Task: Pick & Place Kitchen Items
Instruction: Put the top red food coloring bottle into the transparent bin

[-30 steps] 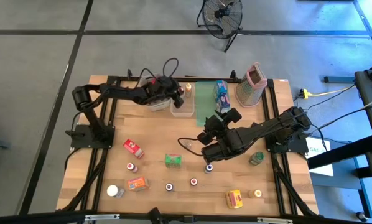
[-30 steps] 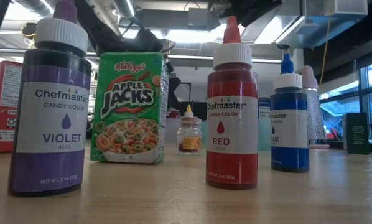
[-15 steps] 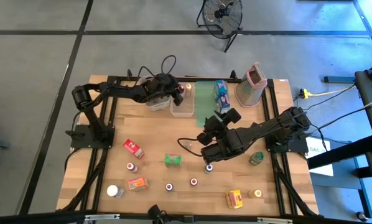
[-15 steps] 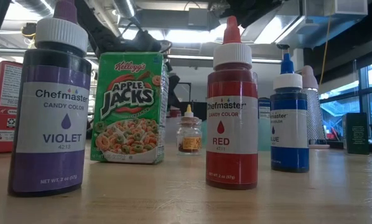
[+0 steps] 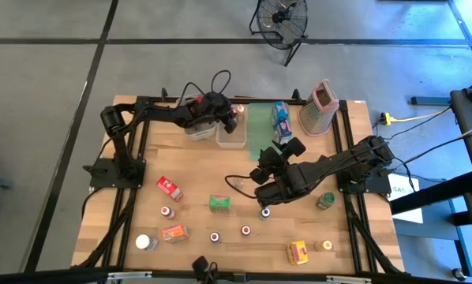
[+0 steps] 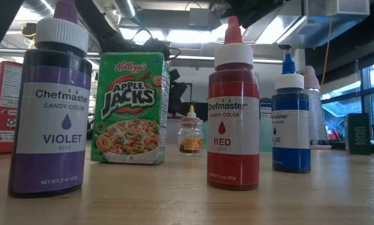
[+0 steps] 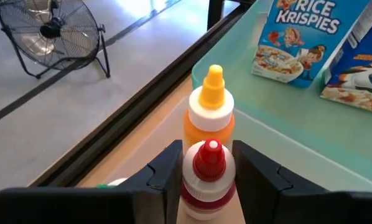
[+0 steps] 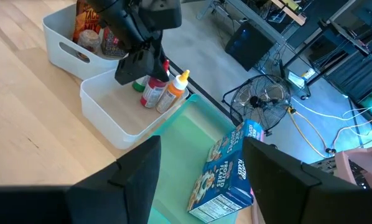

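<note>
Over the clear bin [image 8: 120, 127] at the far edge of the bench [image 5: 192, 185], the left end effector [image 7: 206, 168] stands clamped on a red-capped bottle [image 7: 208, 174], its fingers [image 7: 167, 171] pressed against both sides of the neck. The bottle sits inside that bin, just beside an orange-capped bottle [image 7: 211, 109] that already stands there; from the wrist view the two look to be touching or nearly so. The green tray [image 7: 298, 118] with its Rice Krispies box [image 7: 298, 34] lies next to the bin on the side away from the left arm's base.

The main risk here is at the let-go. If the fingers spread wide or the arm pulls away at an angle, a finger could clip the orange-capped bottle and tip it, or drag the red-capped one over with it. A release made before the bottle's base is flat on the bin floor would likely leave it leaning on its neighbour.

Nearer the front of the bench from the bin, the right end effector [image 5: 266, 175] hangs with its fingers apart, holding nothing, above a blue-capped bottle [image 5: 265, 212]. Other items remain scattered across the front of the bench, among them a green cereal box [image 5: 219, 203] and a yellow box [image 5: 297, 252].
</note>
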Robot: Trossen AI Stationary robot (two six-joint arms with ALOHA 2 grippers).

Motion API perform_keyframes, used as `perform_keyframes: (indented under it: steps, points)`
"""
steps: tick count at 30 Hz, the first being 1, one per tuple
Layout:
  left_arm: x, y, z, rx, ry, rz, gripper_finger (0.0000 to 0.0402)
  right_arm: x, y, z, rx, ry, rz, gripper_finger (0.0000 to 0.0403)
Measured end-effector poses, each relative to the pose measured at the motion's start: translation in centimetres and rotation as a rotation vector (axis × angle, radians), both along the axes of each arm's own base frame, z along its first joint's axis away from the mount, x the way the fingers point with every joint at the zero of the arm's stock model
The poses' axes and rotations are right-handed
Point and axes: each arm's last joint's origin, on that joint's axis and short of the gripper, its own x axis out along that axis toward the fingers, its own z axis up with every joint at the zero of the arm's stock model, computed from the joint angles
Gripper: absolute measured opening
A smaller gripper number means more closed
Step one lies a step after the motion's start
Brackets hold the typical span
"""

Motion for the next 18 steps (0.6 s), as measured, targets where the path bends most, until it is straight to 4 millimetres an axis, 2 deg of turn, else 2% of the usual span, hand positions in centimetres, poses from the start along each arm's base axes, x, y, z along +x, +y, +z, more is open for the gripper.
perform_keyframes:
  steps: [5, 18]
  points:
    - [-0.16, 0.15, -0.07, 0.02, 0.023, 0.04, 0.012, -0.03, -0.01, 0.0, -0.002, 0.004, 0.0, 0.0227]
    - [-0.37, 0.38, -0.22, 0.004, 0.028, 0.014, 0.014, -0.03, -0.02, 0.0, -0.004, 0.011, 0.003, 0.0227]
